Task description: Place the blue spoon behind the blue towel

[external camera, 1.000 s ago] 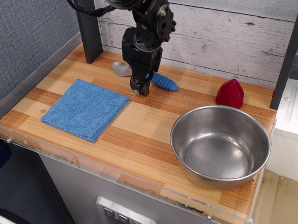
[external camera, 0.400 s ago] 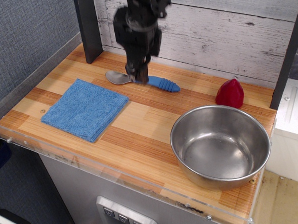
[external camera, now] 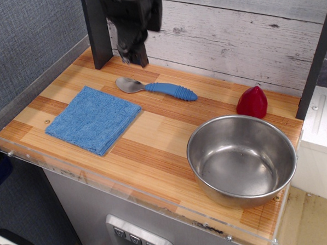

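The blue spoon lies flat on the wooden table, just behind the back right corner of the blue towel. Its silver bowl points left and its ribbed blue handle points right. The towel lies folded and flat at the left front. My gripper hangs above the table behind the spoon's bowl, near the back wall. It is motion-blurred, holds nothing, and its fingers look parted. It does not touch the spoon.
A large steel bowl stands at the right front. A red cone-shaped object stands behind it near the wall. A black post rises at the back left. A clear lip runs along the table's front edge.
The gripper rose and moved back left. The spoon now lies free on the table.
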Robot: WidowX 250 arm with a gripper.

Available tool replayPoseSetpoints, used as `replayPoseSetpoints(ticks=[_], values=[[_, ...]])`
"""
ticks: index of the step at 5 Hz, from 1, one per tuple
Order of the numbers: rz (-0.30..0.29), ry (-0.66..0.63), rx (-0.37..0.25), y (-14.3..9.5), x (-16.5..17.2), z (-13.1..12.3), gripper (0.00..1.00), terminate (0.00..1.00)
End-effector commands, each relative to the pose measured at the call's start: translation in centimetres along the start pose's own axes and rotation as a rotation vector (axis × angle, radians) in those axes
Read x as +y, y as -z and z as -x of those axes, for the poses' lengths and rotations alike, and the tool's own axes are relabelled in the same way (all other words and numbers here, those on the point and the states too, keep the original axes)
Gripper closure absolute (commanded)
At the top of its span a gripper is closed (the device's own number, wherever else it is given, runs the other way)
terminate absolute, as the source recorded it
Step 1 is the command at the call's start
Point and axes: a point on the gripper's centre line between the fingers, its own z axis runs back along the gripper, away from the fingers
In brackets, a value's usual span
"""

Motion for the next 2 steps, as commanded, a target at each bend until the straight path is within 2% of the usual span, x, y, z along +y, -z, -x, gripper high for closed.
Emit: replayPoseSetpoints(ticks=[1,2], values=[[0.034,-0.012,-0.004,-1.01,-0.09,-0.44,0.00,0.00],[0.034,-0.012,-0.004,-1.01,-0.09,-0.44,0.00,1.00]])
